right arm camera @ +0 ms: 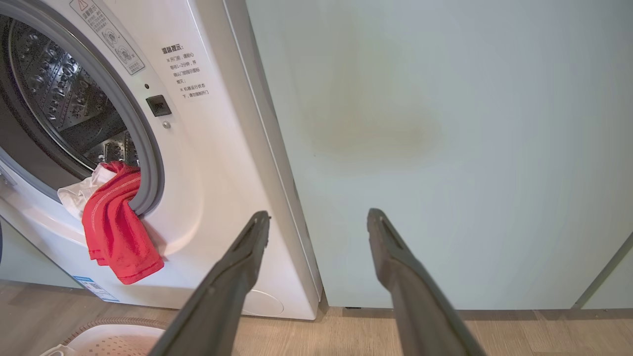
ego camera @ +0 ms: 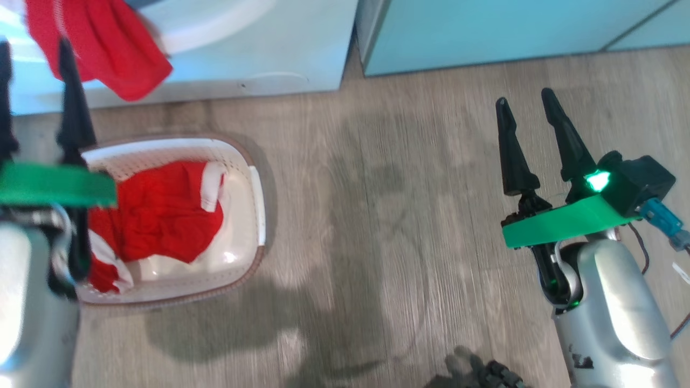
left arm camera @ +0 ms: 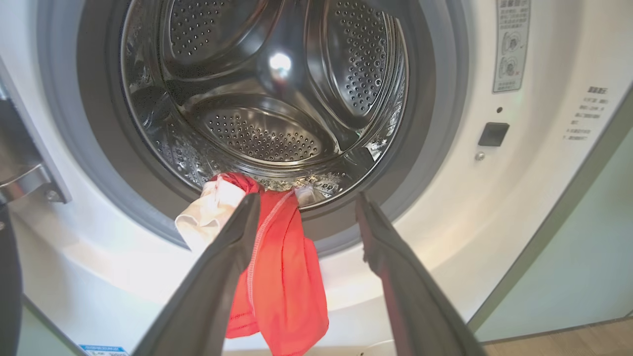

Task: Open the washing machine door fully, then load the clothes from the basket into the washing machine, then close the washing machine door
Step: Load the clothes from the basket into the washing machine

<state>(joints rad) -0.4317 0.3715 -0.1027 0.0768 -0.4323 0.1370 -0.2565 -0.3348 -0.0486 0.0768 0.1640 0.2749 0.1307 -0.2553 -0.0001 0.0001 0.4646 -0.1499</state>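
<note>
Starting with the washing machine (left arm camera: 494, 212): big white front, steel drum (left arm camera: 262, 133) open to the room, ready for loading. Dark strip by the metal hinge (left arm camera: 22, 180) at the opening's edge, likely the washing machine door (left arm camera: 6, 277), swung clear. Just beside the washing machine, a pale teal cabinet (right arm camera: 445, 148), out of play. Down on the floor (ego camera: 377, 215) in front of the washing machine, the basket (ego camera: 257, 199), parked close for a short carry. Inside it, more of the clothes (ego camera: 161, 215), a red-and-white heap waiting. At the washing machine's mouth, one red garment (left arm camera: 282, 287) draped over the grey seal (left arm camera: 94, 148), half in the drum, half dangling down the white front. Not properly loaded by the look of it, and likely to foul the door if left there. Directly in front of that opening, the left gripper (left arm camera: 307, 198), fingers spread wide, gripping nothing, with the garment just behind one finger. Over toward the cabinet side of the washing machine, the right gripper (right arm camera: 317, 213), equally wide, empty, held out of the way. Probably next: pushing that garment fully inside.
</note>
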